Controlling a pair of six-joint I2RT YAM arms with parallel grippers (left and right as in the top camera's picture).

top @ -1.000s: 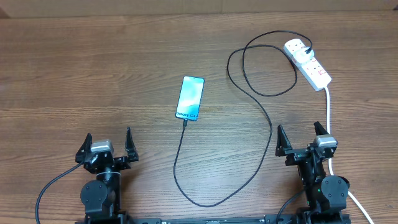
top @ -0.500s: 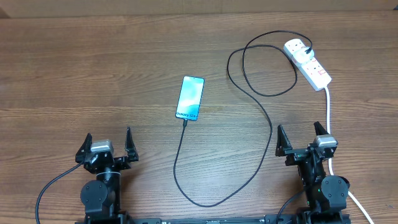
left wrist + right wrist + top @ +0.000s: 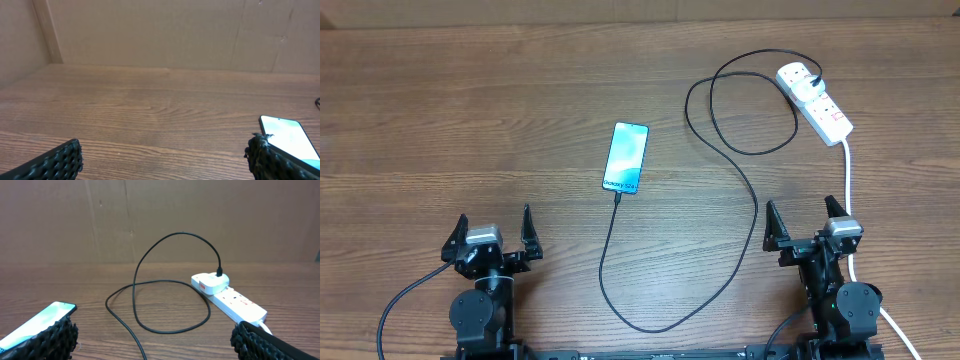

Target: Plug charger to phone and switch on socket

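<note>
Phone (image 3: 626, 158) lengthwise near-to-far, top tilted right

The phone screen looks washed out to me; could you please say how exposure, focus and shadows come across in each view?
Overhead: soft, even light, faint shadows; the phone screen shows a blue tint. Left wrist: the screen is nearly white, and the fingers at the bottom edge are slightly soft. Right wrist: the socket and charger are sharp, the near fingers softer.

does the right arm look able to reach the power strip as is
Probably yes: the power strip lies ahead of the open right pincer with nothing between them; only its white cord runs alongside.
</note>
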